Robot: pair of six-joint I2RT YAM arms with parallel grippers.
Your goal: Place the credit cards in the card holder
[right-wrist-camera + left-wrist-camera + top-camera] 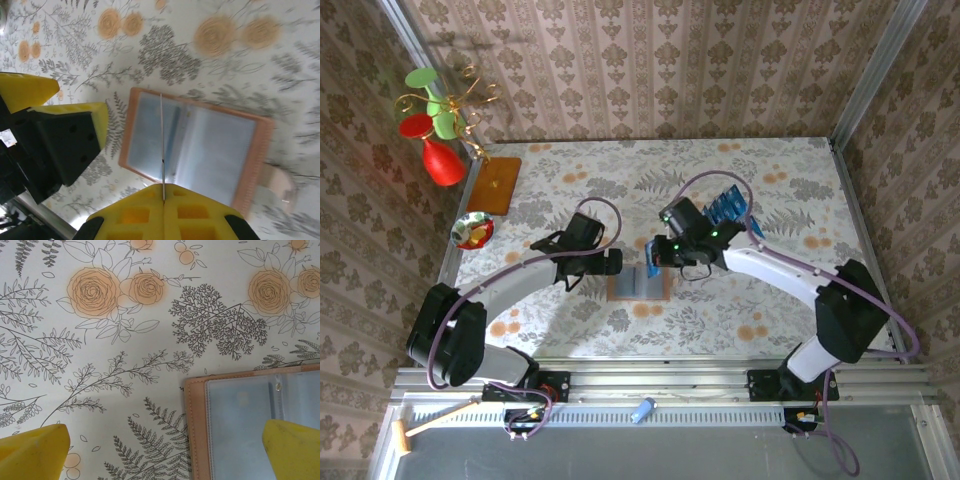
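Yellow pads [125, 215] of the right gripper [163, 192] at the bottom of the wrist frame, pressed fully together on one blue card [162, 135], which shows edge-on as a thin upright line over the card holder [220, 150]. Holder lies open and flat on the floral table [210, 50], clear sleeves up, brown rim showing. Card's far end stands over the left-hand page; whether it touches the sleeve cannot be told. Overhead view: holder at centre frame, right gripper just above it, other blue cards [725, 207] fanned to the upper right. Left gripper [162, 452] — jaws spread wide, nothing between them; one finger over bare cloth, the other over the holder's corner at lower right.
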